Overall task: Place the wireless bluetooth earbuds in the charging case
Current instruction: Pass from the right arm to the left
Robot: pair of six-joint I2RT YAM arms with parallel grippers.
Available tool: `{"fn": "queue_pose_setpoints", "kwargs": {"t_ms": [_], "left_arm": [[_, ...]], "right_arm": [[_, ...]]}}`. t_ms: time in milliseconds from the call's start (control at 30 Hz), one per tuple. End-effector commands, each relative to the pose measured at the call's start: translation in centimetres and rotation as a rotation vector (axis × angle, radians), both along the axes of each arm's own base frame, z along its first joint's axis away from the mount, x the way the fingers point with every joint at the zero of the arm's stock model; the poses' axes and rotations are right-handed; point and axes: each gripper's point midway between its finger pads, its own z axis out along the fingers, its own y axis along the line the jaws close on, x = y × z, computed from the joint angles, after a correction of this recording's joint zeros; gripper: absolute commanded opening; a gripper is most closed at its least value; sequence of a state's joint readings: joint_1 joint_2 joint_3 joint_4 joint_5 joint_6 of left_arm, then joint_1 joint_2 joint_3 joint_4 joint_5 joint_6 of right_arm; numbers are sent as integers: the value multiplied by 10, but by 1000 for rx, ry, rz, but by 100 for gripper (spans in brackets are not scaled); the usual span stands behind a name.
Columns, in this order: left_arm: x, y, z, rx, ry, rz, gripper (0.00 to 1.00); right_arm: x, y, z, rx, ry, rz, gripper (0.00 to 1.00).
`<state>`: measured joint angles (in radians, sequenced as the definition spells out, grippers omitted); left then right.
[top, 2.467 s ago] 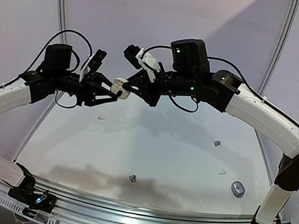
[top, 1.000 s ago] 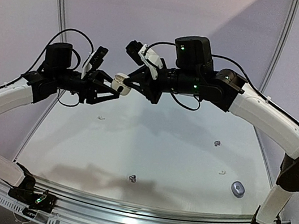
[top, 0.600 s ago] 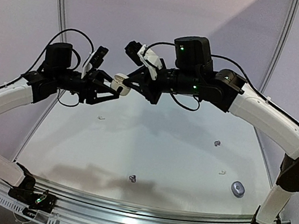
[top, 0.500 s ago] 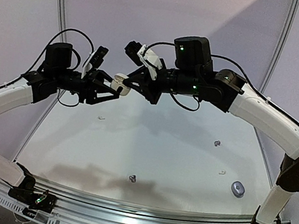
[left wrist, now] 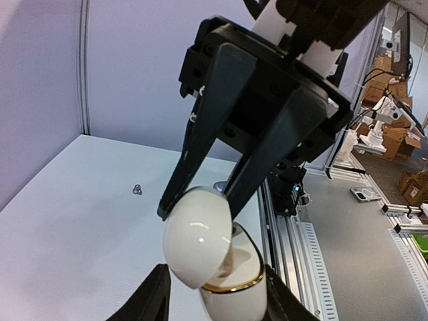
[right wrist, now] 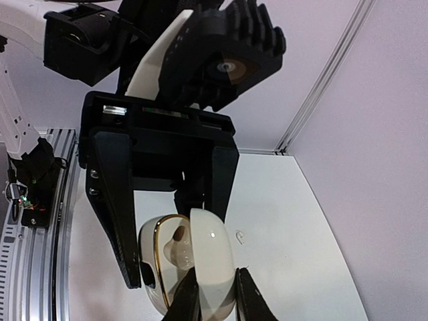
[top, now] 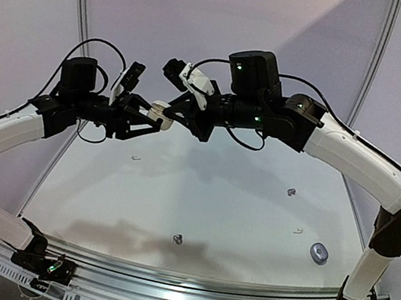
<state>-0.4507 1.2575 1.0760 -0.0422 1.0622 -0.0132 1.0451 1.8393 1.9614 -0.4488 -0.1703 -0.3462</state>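
Left hand (left wrist: pixel 215 304) holds case (right wrist: pixel 152 264), right hand (right wrist: pixel 215 297) seemingly lid (right wrist: pixel 210 261)

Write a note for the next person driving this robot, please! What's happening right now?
The left gripper: shut on the white charging case's base, held in the air.
The right gripper: shut on its lid, which stands open.
Earbuds: two white earbuds, two dark earbuds, all loose on the table; a grey case lies on its right side.
Done: case lifted and opened.
To do: seat the earbuds in it.
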Motion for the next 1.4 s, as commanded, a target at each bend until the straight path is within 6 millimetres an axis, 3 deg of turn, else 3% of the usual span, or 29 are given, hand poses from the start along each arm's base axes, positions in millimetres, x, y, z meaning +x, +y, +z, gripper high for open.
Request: {"fn": "queue_pose_setpoints", "kwargs": {"t_ms": [0,133,300,400,467,533,733,1000,1367], "left_arm": [[1,-3,1,1,5,-7,45],[1,-3,-3,7,12,-8,45],[1,-2,0,3,5,-2,31],[1,-2,0,1,6,-3,39],[1,-2,1,0,6,-4,37],[1,-3,1,-2,4,-6,31],[-2,-2,2,-11,-17,-21,0],[-12,0,-8,5,-174,-72,0],[-28,1,-23,16,-355,-181,0]], "right_arm": [[-1,3,11,21,-22,-4,9],[-1,2,16,32,-28,-6,9],[-2,1,18,35,-31,-1,9],[-1,2,13,22,-26,-3,9],[-1,2,12,20,-23,-1,9],[-2,2,12,20,-20,1,9],[-4,3,10,16,-11,10,12],[-7,1,4,16,54,44,39],[3,-5,-13,19,174,29,40]]}}
